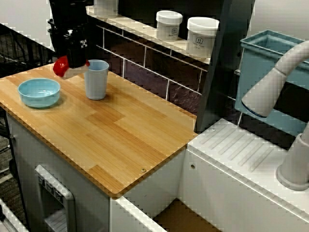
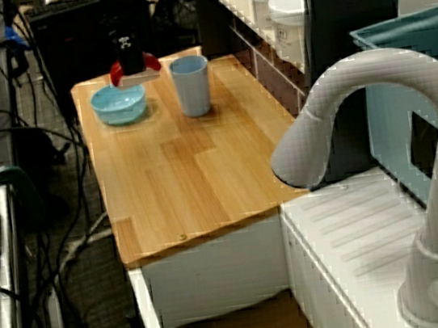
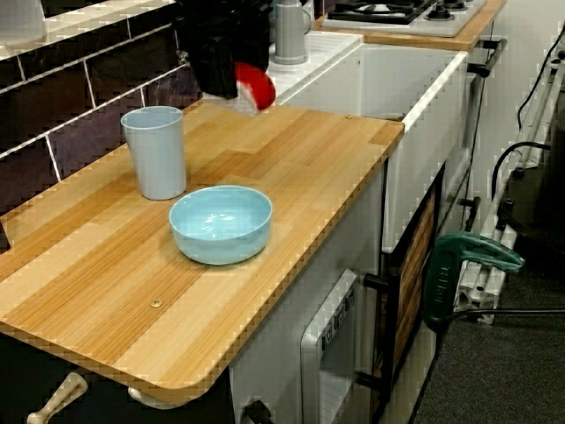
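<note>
Wooden worktop (image 1: pixel 120 140) of a play kitchen carries the scene, and above its back left corner the black gripper (image 1: pixel 72 62) hangs with a red object (image 1: pixel 61 66) clamped beneath it. The object is clear of the wood, with a pale part showing under the red. What kind of thing it is cannot be told, and the gripper's fingers are hard to make out against it. In the view over the faucet the red object sits above the gap between a light blue bowl (image 1: pixel 39 92) and a pale blue cup (image 1: pixel 96 79). Both stand upright on the worktop, near each other but apart. Behind the cup runs a dark tiled wall with a ledge, where two white lidded jars (image 1: pixel 169 24) stand side by side. To the right, the worktop meets a white sink unit (image 1: pixel 241 150) with a grey faucet (image 1: pixel 275 82), and a teal bin (image 1: pixel 263 58) behind it.
</note>
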`<action>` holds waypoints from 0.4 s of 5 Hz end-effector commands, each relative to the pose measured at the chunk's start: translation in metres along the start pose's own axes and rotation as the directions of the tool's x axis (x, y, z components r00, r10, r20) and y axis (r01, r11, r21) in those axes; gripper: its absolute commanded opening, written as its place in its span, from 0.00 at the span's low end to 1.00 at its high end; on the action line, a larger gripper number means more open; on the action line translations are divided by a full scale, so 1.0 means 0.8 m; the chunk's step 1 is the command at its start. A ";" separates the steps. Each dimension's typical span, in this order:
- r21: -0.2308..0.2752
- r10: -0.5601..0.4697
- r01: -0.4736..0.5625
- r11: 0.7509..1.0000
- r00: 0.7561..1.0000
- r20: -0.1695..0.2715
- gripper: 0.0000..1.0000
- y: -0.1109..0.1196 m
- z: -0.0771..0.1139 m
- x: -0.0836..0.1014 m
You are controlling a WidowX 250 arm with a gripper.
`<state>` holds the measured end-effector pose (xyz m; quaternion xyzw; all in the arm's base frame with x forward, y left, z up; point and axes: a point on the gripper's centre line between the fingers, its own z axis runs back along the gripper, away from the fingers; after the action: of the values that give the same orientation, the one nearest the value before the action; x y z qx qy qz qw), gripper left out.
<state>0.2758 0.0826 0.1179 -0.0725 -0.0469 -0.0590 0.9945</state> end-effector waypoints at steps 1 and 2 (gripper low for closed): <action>0.031 -0.031 0.029 0.999 0.997 0.068 0.00 -0.044 0.003 0.001; 0.026 -0.036 0.034 0.999 0.996 0.082 0.00 -0.058 -0.002 0.010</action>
<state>0.2839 0.0365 0.1133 -0.0664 -0.0716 -0.0740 0.9925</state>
